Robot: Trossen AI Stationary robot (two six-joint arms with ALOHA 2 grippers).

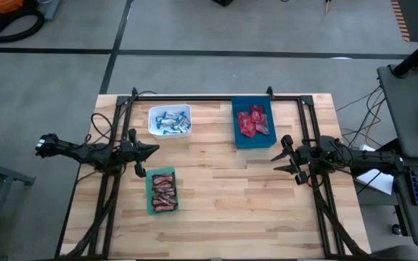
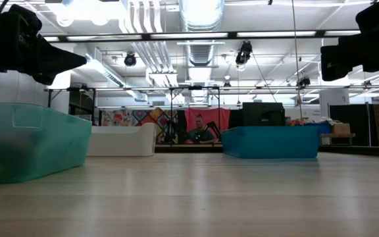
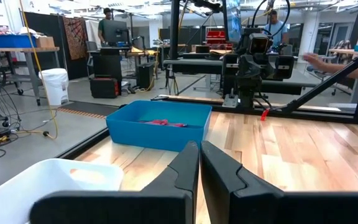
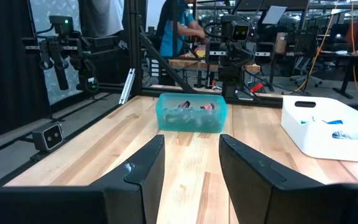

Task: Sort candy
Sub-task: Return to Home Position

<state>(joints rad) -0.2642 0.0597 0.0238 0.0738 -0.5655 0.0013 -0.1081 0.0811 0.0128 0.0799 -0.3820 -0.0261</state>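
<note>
All the candy lies in bins. Blue-and-white mini bars (image 1: 171,122) fill the white bin (image 1: 153,113) near the far edge. Red crinkly packets (image 1: 254,122) lie in the blue bin (image 1: 252,141). Dark maroon bars (image 1: 164,191) fill the green bin (image 1: 149,194) near the left arm. My left gripper (image 1: 155,151) hovers shut above the table, between the white and green bins. My right gripper (image 1: 276,161) hovers open at the table's right, just nearer than the blue bin. Neither holds anything.
A black metal frame (image 1: 216,98) runs along the table's far edge and down both sides. Bare wood (image 1: 223,196) lies between the green bin and the right arm. People (image 4: 179,28) stand at benches beyond the table.
</note>
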